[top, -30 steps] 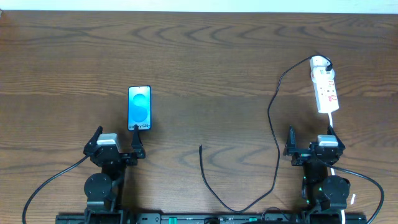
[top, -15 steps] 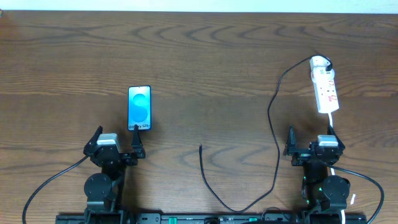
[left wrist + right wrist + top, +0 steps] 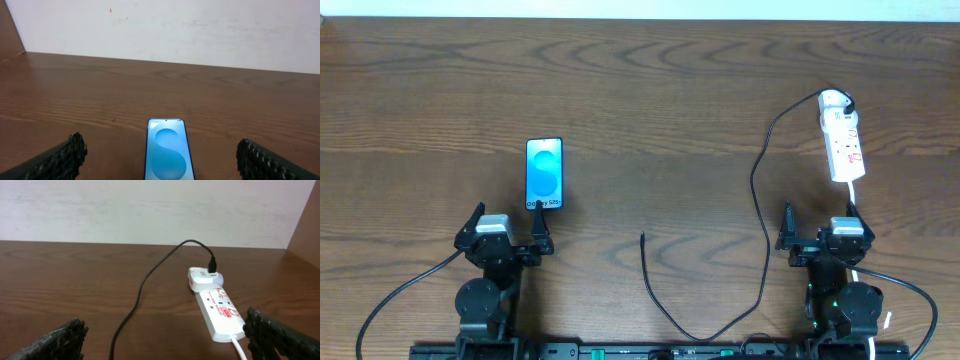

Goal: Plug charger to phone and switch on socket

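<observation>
Since the left hand and right hand stay released and unmoved, the charger remains unplugged from the phone.

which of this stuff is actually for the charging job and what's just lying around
For the job: phone, charger, socket, white adapter at its far end.
Just there: white cord trailing from the socket, wooden table.
</observation>
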`<action>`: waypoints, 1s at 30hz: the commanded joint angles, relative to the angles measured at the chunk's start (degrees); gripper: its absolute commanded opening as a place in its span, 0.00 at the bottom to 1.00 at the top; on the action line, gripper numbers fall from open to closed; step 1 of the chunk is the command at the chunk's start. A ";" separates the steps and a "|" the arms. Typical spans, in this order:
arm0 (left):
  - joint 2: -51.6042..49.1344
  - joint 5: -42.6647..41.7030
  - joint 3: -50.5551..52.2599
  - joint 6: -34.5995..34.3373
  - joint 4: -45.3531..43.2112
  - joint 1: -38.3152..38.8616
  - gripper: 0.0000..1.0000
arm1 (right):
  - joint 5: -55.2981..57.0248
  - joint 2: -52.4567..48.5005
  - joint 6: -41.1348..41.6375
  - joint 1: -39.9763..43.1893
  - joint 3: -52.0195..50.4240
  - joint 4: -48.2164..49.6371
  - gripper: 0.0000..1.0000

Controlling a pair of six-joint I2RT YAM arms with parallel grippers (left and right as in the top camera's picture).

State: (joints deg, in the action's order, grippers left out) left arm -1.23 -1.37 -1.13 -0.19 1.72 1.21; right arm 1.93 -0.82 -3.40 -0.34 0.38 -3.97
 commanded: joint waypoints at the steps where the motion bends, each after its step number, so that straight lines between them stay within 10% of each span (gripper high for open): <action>1: -0.13 0.92 0.90 -0.50 2.34 -0.28 0.98 | 0.28 0.44 -0.52 -0.48 -0.07 -0.17 0.99; 30: -0.13 0.31 -0.68 -2.93 -0.22 -0.28 0.98 | 0.28 0.44 -0.52 -0.48 -0.07 -0.17 0.99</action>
State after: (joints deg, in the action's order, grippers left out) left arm -1.23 -1.37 -1.13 -2.15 1.10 1.21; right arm 1.93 -0.82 -3.40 -0.34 0.38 -3.97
